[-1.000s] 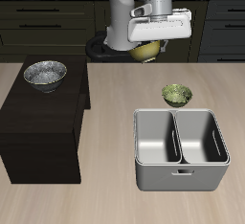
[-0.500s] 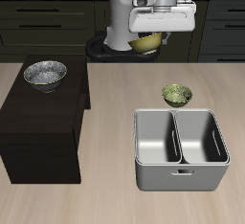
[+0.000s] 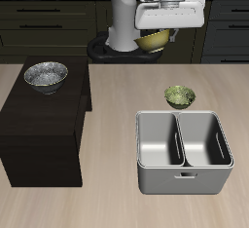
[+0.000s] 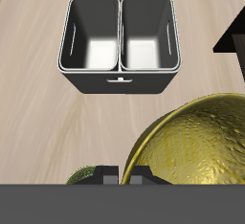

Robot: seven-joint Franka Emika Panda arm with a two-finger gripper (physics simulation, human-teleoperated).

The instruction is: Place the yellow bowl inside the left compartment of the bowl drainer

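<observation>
I have the yellow bowl (image 4: pixel 196 151) clamped by its rim in the gripper (image 3: pixel 156 37), hanging tilted just under it, its glossy, mottled gold inside showing. It is high above the table, well back from the bowl drainer (image 3: pixel 183 151), whose two wells stand empty.

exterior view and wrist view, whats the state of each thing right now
yellow bowl: lifted high above the table, held in the gripper, tilted
gripper: shut on the yellow bowl's rim
bowl drainer: on the table, both wells empty
olive-green bowl: upright on the table just behind the drainer, untouched
silver metal bowl: upright on the dark cabinet, untouched
</observation>
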